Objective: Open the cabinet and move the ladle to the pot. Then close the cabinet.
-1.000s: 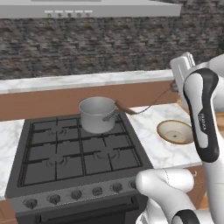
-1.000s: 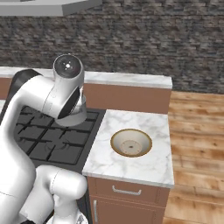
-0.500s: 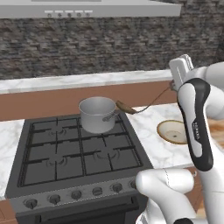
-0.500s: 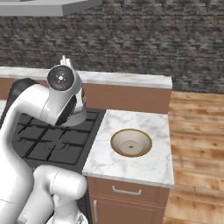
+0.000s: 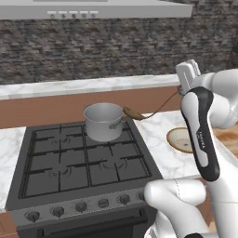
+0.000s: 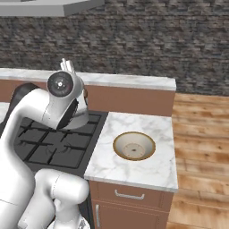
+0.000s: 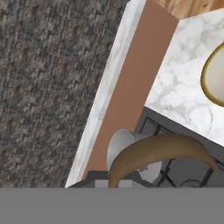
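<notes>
A small shiny steel pot (image 5: pixel 102 121) stands upright on the back burner of a dark gas stove, its short side handle pointing toward the front right. It looks empty. Just right of the pot, a ladle (image 5: pixel 139 114) hangs in the air above the stove's back right corner. Its dark-brown oval bowl lies close to the pot's rim, and its thin grey stem slants up and to the right. In the hand view its curved brown shape (image 7: pixel 162 153) arcs across the pot (image 7: pixel 120 146).
</notes>
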